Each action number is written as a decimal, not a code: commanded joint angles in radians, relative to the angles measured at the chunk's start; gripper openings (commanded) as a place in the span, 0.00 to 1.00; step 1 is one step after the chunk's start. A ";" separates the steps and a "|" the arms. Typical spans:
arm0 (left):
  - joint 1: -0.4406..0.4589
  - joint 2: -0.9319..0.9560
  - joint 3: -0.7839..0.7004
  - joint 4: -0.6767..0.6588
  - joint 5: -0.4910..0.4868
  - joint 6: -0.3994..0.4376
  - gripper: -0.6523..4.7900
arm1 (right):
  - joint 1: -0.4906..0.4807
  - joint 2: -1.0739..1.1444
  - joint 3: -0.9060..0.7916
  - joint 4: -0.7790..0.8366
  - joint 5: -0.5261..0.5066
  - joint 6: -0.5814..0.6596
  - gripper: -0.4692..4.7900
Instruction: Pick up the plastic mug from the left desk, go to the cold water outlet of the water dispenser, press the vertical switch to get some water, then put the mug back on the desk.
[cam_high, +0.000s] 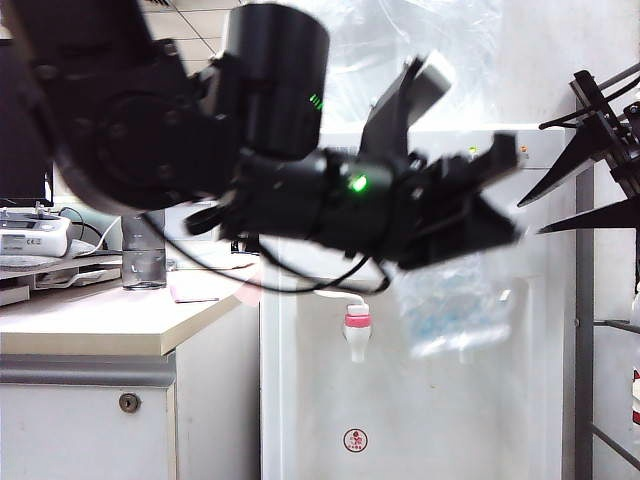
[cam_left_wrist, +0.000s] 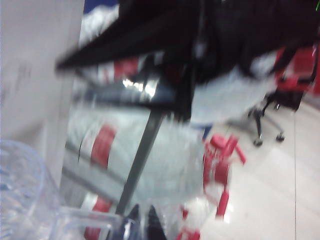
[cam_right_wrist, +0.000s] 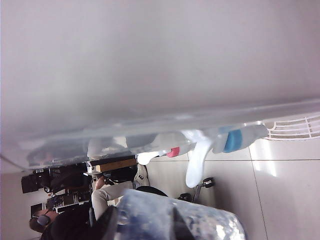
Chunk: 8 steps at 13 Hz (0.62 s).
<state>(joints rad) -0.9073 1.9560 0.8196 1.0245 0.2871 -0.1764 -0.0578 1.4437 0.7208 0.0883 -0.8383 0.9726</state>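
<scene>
Before the water dispenser (cam_high: 420, 400), left pincer (cam_high: 480, 215) (clamped) holds plastic mug (cam_high: 455, 305).

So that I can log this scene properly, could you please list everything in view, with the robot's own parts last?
plastic mug: one, clear, in the air in front of the water dispenser
water dispenser: one, white, right of the desk
cold water outlet: one, white with blue collar, on the dispenser's front; not visible in the exterior view
red-collared tap: one, white with red-pink collar, on the dispenser's front
left desk: one, beige top, white front, at the left
grey container: one, smoky grey, standing on the desk
white device: one, at the desk's far left
left hand: one, black, shut on the mug's handle
right hand: one, black, open, at the right, apart from the mug
</scene>
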 joint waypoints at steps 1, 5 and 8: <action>0.000 -0.061 -0.031 0.039 -0.003 0.018 0.11 | 0.002 -0.004 0.005 -0.035 -0.006 -0.012 0.36; 0.000 -0.137 -0.063 0.038 -0.007 0.049 0.11 | 0.003 -0.004 0.003 -0.096 -0.018 -0.061 0.29; 0.000 -0.187 -0.064 0.034 -0.006 0.082 0.11 | 0.003 -0.003 0.003 -0.108 -0.021 -0.083 0.29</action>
<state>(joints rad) -0.9073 1.7973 0.7532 1.0119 0.2790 -0.1326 -0.0566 1.4437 0.7204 -0.0250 -0.8505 0.9089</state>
